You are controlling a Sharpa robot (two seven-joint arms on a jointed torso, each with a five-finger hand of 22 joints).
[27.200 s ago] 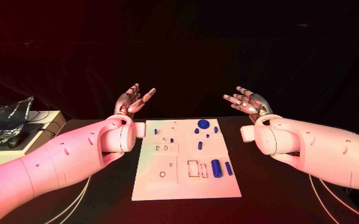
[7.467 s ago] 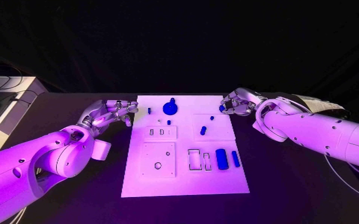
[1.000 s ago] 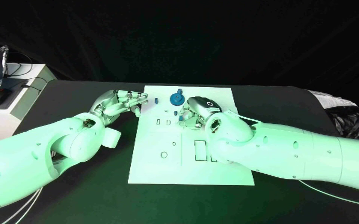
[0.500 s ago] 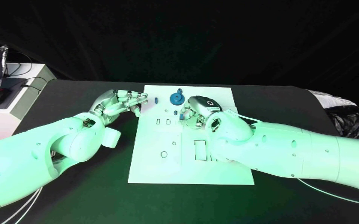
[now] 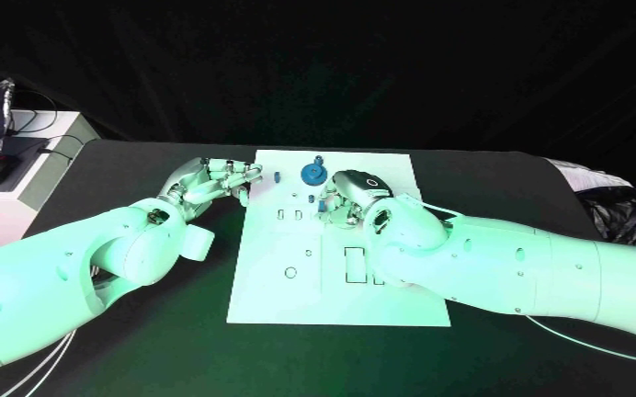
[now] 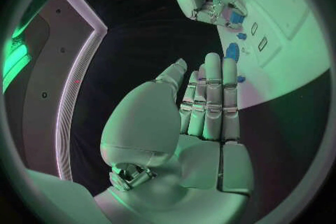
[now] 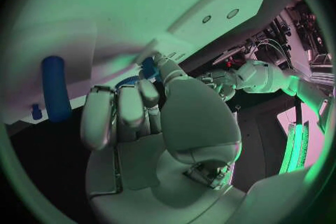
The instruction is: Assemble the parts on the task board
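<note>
Head view: right hand [image 5: 348, 197] down on the white board [image 5: 338, 310], mid-placement, I'd judge.
Left wrist: left hand [image 6: 209, 102] beside the board, fingers straight, pressed together, empty.
Right wrist: fingers [image 7: 149, 92] pinching a small blue piece [image 7: 148, 66] at the board; next, seat it squarely.

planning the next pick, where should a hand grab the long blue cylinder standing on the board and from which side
Probably across its middle. In the right wrist view the long blue cylinder stands upright on the task board, its round sides exposed along the whole length. Coming down from above with fingers on either long side looks best; the ends offer little to pinch. The right hand is beside it.
</note>
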